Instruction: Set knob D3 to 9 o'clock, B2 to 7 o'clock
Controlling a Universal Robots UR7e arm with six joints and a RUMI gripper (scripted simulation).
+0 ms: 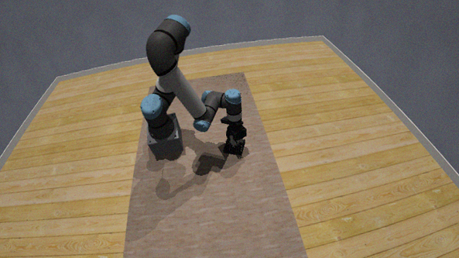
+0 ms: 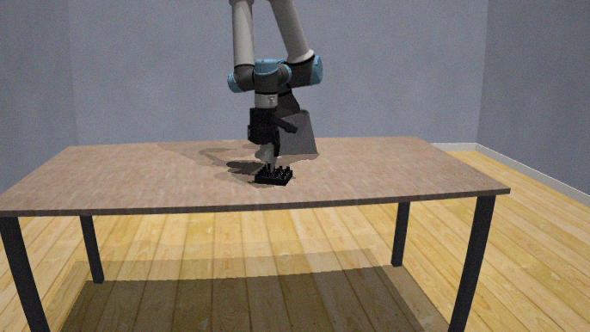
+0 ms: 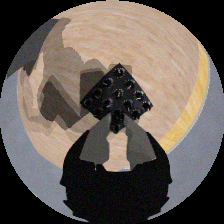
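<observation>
Pale yellow floorboards [image 1: 352, 131] [image 2: 241, 258] [image 3: 204, 80] lie below a brown-topped table [image 1: 205, 234] [image 2: 365, 172] [image 3: 165, 65]; plain grey-blue walls [image 2: 387, 64] stand behind it in the exterior view. The two-jaw gripper [image 1: 232, 143] [image 2: 271, 170] [image 3: 116, 113] points down with its grey fingers brought close together, a narrow gap at the tips; a dark knob [image 3: 117, 123] at the box's near corner in the wrist view sits at that gap, but whether the pads truly grip it or merely stand around it I cannot tell.

Directly beneath the fingertips is the black knob box [image 1: 241, 149] [image 2: 273, 181] [image 3: 108, 88], resting on the table; the other knobs spread away from the tips, ahead and to both sides in the wrist view. The row letters and hour marks are too small and dark to read, so which knob is at the tips stays uncertain, as does its setting; the socket cannot be made out either.

The knobs are likely stiff little caps that turn about an upright axis; the best hold is probably on opposite sides of one cap, centred over it, followed by a level twist of the wrist. The box looks light enough to shift if pushed sideways, and neighbouring knobs stand close enough to be brushed. Farther out from the hand, behind it in the exterior view, stands the arm's grey base [image 1: 167, 149] [image 2: 298, 139].
</observation>
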